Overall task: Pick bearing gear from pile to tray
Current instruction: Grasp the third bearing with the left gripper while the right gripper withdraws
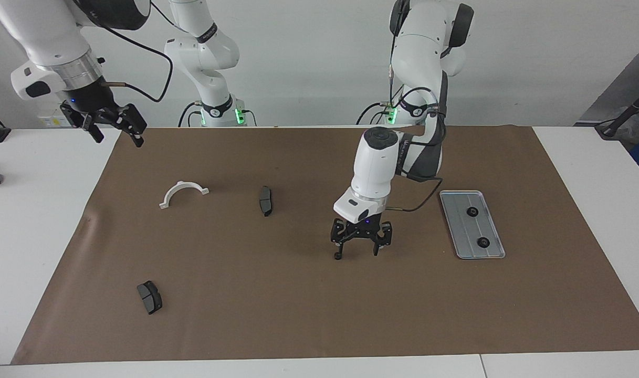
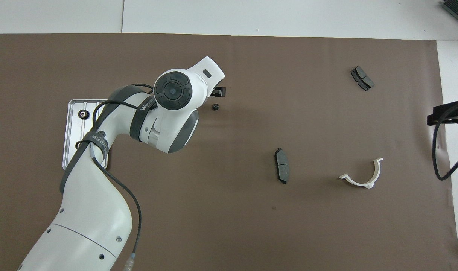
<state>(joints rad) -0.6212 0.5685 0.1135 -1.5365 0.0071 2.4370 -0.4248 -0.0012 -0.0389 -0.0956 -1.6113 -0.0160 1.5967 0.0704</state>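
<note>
Right arm was raised high at its own end of the table, wrist angled down, right gripper (image 1: 113, 126) hanging over the edge of the brown mat (image 1: 298, 304) with fingers spread and nothing between them (only its tip shows in the overhead view). On the mat: white half-ring bracket (image 1: 183, 193), one dark pad (image 1: 265, 200) beside it toward the middle, a second pad (image 1: 149, 297) farther from the robots.

Left arm reached out over mid-mat, elbow bent, forearm vertical, wrist pointing steeply down. Left gripper (image 1: 357, 250) was low over the mat, fingers spread; loose bearing gear (image 2: 215, 107) sat by one fingertip (image 1: 339, 256), contact not discernible.

Tray (image 1: 456, 233) lay at the left arm's end, holding two gears (image 1: 472, 211) (image 1: 483, 242), well apart lengthwise.
</note>
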